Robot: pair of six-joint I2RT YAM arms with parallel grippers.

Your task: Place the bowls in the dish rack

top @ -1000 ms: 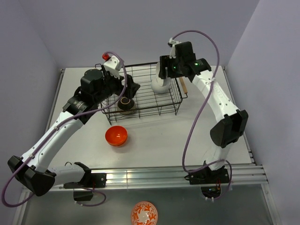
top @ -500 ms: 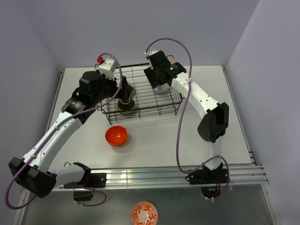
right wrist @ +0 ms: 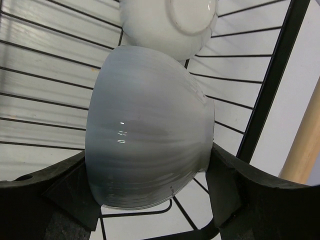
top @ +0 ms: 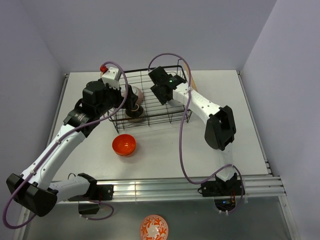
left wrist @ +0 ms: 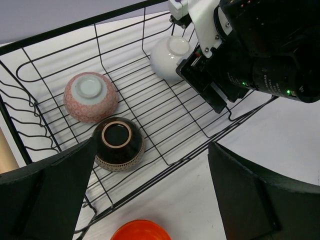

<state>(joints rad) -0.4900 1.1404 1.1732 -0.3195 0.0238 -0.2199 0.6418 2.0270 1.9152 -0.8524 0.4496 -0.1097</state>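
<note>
The black wire dish rack (top: 176, 114) stands at the back middle of the table. Its floor (left wrist: 165, 112) holds a pinkish-white bowl (left wrist: 90, 96), a dark patterned bowl (left wrist: 118, 143) and a white bowl (left wrist: 170, 50), all upside down. My right gripper (top: 159, 95) is inside the rack, shut on a second white bowl (right wrist: 150, 135) tilted on its side just above the wires, next to the resting white bowl (right wrist: 170, 20). My left gripper (left wrist: 150, 200) is open and empty above the rack's near left corner. An orange bowl (top: 124, 144) sits on the table in front of the rack.
A wooden rod handle (right wrist: 305, 145) runs along the rack's right end. An orange-and-white patterned bowl (top: 154, 227) lies below the table's front rail. The right arm (left wrist: 260, 45) reaches over the rack's back part.
My right arm moved down into the rack, carrying the white bowl. My left gripper drew back slightly to the left.
</note>
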